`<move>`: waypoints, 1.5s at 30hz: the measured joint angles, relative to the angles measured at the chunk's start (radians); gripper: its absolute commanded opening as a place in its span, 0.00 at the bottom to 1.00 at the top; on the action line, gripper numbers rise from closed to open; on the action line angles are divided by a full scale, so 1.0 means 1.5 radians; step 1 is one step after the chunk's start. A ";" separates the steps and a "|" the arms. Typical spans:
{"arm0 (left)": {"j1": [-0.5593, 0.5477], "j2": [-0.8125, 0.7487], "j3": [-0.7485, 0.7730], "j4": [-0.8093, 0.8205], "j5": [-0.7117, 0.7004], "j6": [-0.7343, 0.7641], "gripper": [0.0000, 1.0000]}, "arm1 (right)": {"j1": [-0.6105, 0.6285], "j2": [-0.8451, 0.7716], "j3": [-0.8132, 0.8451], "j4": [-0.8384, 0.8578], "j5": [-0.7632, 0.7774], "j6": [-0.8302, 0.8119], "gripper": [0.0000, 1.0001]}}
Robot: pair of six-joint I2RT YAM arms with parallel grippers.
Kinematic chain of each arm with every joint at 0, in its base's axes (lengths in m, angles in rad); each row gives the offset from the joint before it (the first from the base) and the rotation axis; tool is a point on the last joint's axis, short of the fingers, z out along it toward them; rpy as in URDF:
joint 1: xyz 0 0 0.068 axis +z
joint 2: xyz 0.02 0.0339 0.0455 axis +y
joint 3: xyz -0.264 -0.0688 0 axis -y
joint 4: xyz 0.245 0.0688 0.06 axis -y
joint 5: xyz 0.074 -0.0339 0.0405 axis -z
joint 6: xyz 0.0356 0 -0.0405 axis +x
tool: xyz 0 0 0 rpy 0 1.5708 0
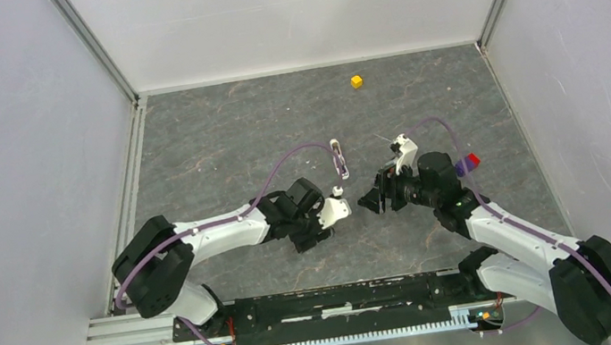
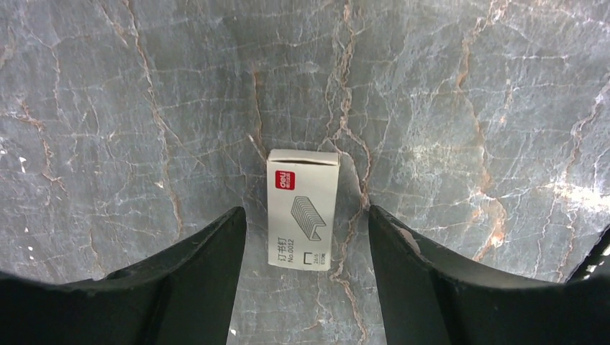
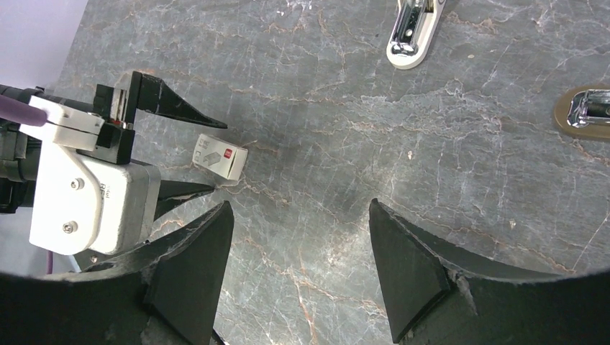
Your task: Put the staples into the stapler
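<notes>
The stapler (image 1: pixel 339 159) is a small white one lying on the marbled grey tabletop just beyond both grippers; its white and chrome end shows at the top of the right wrist view (image 3: pixel 412 32). The staples themselves are hidden. A small white printed box (image 2: pixel 302 208) lies flat between the fingers of my left gripper (image 2: pixel 306 209), which is open with a gap on each side of the box. My right gripper (image 3: pixel 300 204) is open over bare table, with nothing in it, facing the left gripper (image 1: pixel 334 195) and the box (image 3: pixel 221 157).
A brown-rimmed piece with a chrome part (image 3: pixel 586 115) lies at the right edge of the right wrist view. A yellow cube (image 1: pixel 356 81) sits far back. A red and blue object (image 1: pixel 469 160) lies beside the right arm. White walls enclose the table.
</notes>
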 measured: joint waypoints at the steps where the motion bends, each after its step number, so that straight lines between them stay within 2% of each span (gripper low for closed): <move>1: 0.000 0.003 0.002 0.003 0.001 0.001 0.67 | 0.000 0.001 -0.001 0.001 0.000 0.000 0.76; 6: 0.001 0.010 0.007 0.008 0.005 0.009 0.58 | -0.002 0.009 -0.002 0.004 0.000 0.000 0.76; 11: 0.001 0.011 0.007 0.009 0.014 0.011 0.53 | -0.004 0.018 -0.007 0.015 0.000 0.004 0.75; 16: 0.002 0.011 0.007 0.009 0.015 0.016 0.44 | -0.004 0.038 -0.032 0.063 -0.009 0.036 0.75; 33: 0.005 0.004 0.005 0.042 0.021 0.014 0.40 | -0.004 0.115 -0.064 0.171 -0.034 0.103 0.77; 45: 0.005 -0.102 -0.064 0.229 0.088 -0.022 0.41 | -0.002 0.222 -0.066 0.295 -0.100 0.182 0.80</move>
